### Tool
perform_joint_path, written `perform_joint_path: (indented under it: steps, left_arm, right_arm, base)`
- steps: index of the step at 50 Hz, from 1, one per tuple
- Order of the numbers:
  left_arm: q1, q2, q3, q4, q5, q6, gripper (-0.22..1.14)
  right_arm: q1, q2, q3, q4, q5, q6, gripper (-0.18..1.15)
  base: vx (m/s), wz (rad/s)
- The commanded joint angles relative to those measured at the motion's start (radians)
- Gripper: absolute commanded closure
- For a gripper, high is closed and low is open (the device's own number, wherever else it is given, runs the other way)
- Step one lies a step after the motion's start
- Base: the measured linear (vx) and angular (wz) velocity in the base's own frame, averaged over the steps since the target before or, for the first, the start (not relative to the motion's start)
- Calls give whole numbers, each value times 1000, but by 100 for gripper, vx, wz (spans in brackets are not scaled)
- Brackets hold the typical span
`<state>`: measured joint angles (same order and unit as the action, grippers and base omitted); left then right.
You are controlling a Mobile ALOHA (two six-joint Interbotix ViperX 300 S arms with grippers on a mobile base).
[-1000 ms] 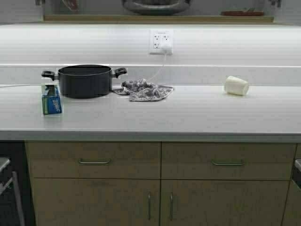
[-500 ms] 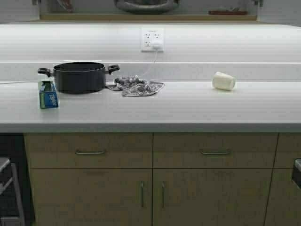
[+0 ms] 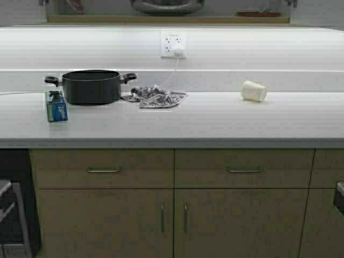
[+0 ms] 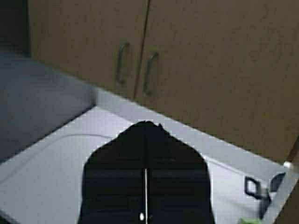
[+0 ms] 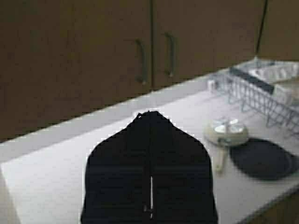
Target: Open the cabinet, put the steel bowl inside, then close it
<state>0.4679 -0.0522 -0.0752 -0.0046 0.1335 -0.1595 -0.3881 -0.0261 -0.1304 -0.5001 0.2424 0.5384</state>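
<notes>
Above white wall outlet [image 3: 173,44], wide shiny steel bowl [image 3: 166,6] sits on shelf: rigid, light, slick; grasp thin flared rim. Left gripper [image 4: 145,125], right gripper [image 5: 149,114]: fingers pressed together, empty.

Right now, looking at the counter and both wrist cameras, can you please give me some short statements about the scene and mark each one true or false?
1. The black pot stands upright on the counter. True.
2. The white cup stands upright next to the pot. False: it lies on its side, far from the pot.
3. A blue box stands in front of the pot's left handle. True.
4. The left gripper is wide open. False: its fingers are shut together.
5. The right gripper is shut and holds nothing. True.
6. The crumpled cloth lies inside the pot. False: it lies on the counter beside the pot.
</notes>
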Motion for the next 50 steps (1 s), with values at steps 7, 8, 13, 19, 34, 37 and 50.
perform_joint_path:
  steps: [7, 8, 13, 19, 34, 37, 50]
  left_arm:
    - [-78, 95, -98, -17, -9, -5, 87]
    - [-87, 95, -97, -17, -9, -5, 87]
    - [-123, 98, -91, -17, -9, -5, 87]
    - [-160, 81, -71, -17, -11, -3, 87]
    - [-293, -63, 58, -8, -29, 3, 87]
    - [-313, -104, 100, -8, -35, 5, 87]
    - [-387, -278, 342, 44, -74, 6, 87]
  right_arm:
    - [54, 63, -87, 60, -3, -3, 91]
    - [61, 67, -89, 60, -3, -5, 91]
    - [95, 80, -89, 61, -3, -6, 91]
    - [133, 69, -77, 60, 0, -8, 91]
    - [284, -40, 8, 49, 5, -31, 91]
    - [324, -61, 31, 49, 6, -51, 91]
    - [489, -215, 230, 46, -5, -127, 91]
  base:
    - [1, 0]
    - [1, 0]
    - [2, 0]
    - [3, 1]
    - [2, 1]
    - [1, 0]
    - [0, 0]
